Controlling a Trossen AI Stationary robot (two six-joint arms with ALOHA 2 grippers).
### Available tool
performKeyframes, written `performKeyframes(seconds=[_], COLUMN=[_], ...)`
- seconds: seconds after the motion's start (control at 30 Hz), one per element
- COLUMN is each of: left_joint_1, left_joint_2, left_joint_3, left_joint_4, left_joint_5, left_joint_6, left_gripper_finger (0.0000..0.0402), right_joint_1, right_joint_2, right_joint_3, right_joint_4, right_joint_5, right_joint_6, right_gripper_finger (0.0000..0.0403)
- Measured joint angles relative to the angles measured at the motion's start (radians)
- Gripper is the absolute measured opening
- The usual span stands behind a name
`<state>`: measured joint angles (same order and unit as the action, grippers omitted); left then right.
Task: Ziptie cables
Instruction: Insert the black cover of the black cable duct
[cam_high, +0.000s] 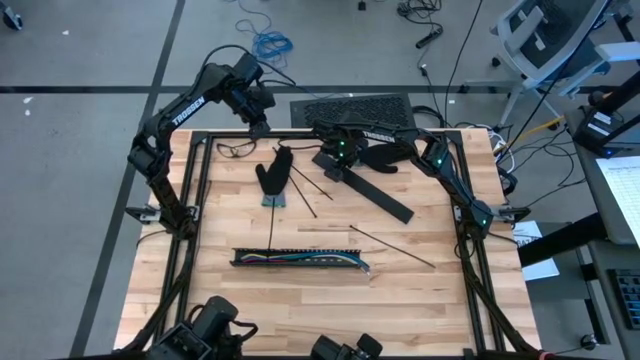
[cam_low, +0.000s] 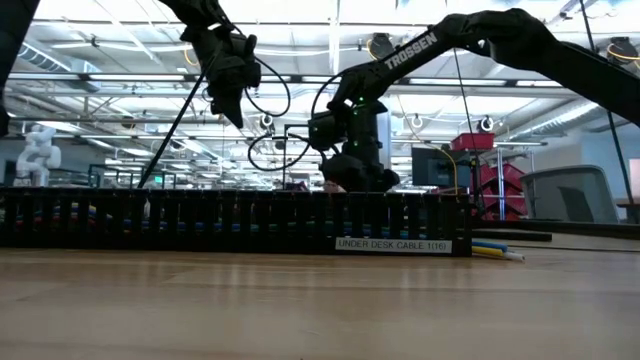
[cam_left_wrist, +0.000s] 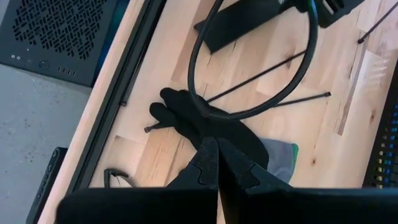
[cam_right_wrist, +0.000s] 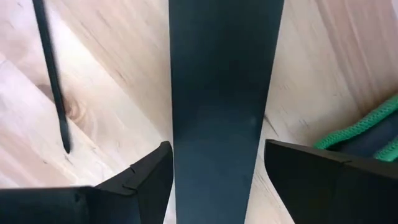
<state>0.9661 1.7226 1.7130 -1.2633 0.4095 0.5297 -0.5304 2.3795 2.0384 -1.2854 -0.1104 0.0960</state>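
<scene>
**Right gripper straddling black cover strip; cables lying in tray at near side**

The right gripper (cam_right_wrist: 217, 180) is sitting low at the far middle of the table (cam_high: 440, 310), its fingers (cam_right_wrist: 146, 177) standing wide apart on either side of the flat black strip (cam_right_wrist: 224, 93). Whether the fingers are touching the strip cannot be told. In the high view, that strip (cam_high: 375, 193) is running diagonally from the gripper (cam_high: 335, 165) toward the right.

The left gripper (cam_left_wrist: 216, 168) is hanging above the far left of the table, fingers pressed together and holding nothing. Below it, a black glove (cam_left_wrist: 199, 121) is lying on the wood.

The cables (cam_high: 300, 259) are lying inside the black slotted tray (cam_high: 245, 262) at the near middle of the table, well apart from both grippers. Their coloured ends (cam_low: 492, 250) are sticking out of the tray's right end.

Several thin black sticks (cam_high: 392, 246) are lying loose on the table between the tray and the strip.
</scene>
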Motion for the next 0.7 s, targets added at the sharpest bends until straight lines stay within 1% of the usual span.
performKeyframes(seconds=[0.17,0.3,0.43,0.6,0.7], left_joint_1=[0.010,0.009,0.010,0.009,0.009], left_joint_2=[0.000,0.000,0.000,0.000,0.000], left_joint_3=[0.000,0.000,0.000,0.000,0.000], left_joint_4=[-0.006,-0.010,-0.015,-0.013,-0.012], left_joint_5=[-0.022,-0.026,-0.026,-0.027,-0.049], left_joint_6=[0.002,0.002,0.002,0.002,0.002], left_gripper_finger=[0.0000,0.0000,0.0000,0.0000,0.0000], right_joint_1=[0.001,0.013,0.018,0.013,0.012], right_joint_2=[-0.001,-0.001,-0.002,-0.006,-0.007], right_joint_3=[0.000,0.000,-0.010,-0.033,-0.037], right_joint_4=[0.012,0.072,0.121,0.163,0.167], right_joint_5=[0.000,0.001,0.000,0.026,0.040], right_joint_6=[-0.006,-0.003,0.033,0.056,0.059], right_gripper_finger=[0.0237,0.0237,0.0237,0.0237,0.0237])
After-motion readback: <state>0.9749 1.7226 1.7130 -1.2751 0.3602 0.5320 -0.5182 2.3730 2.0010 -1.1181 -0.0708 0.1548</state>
